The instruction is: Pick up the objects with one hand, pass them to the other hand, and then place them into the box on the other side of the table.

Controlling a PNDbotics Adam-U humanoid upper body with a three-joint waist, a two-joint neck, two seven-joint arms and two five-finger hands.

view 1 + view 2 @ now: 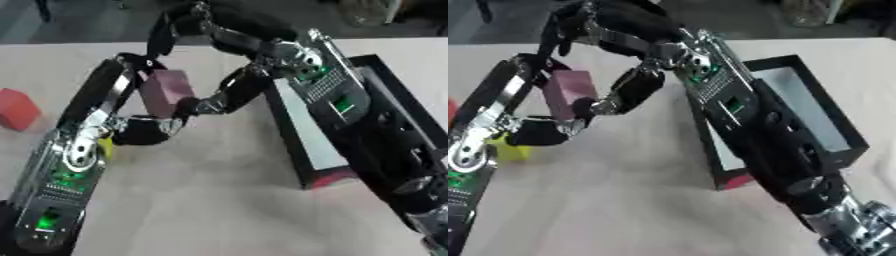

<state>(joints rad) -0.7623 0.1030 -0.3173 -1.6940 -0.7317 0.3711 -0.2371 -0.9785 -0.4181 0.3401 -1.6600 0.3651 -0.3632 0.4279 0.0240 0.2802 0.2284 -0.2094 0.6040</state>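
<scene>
Beige table, handover step: the left hand [131,127] grips the pink block [166,91] above the table while the right hand [219,100] curls fingers onto it; next, seemingly, left releases toward the box [846,135].

The worktop [210,200] is covered in matt beige cloth, faintly creased. The pink block [570,92] looks dull and smooth, while the black box [833,125] has a slightly glossy wall and pale lining.

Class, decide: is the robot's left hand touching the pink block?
Touching. The right eye view shows the left hand curled around the pink block, fingers above and thumb below.
</scene>
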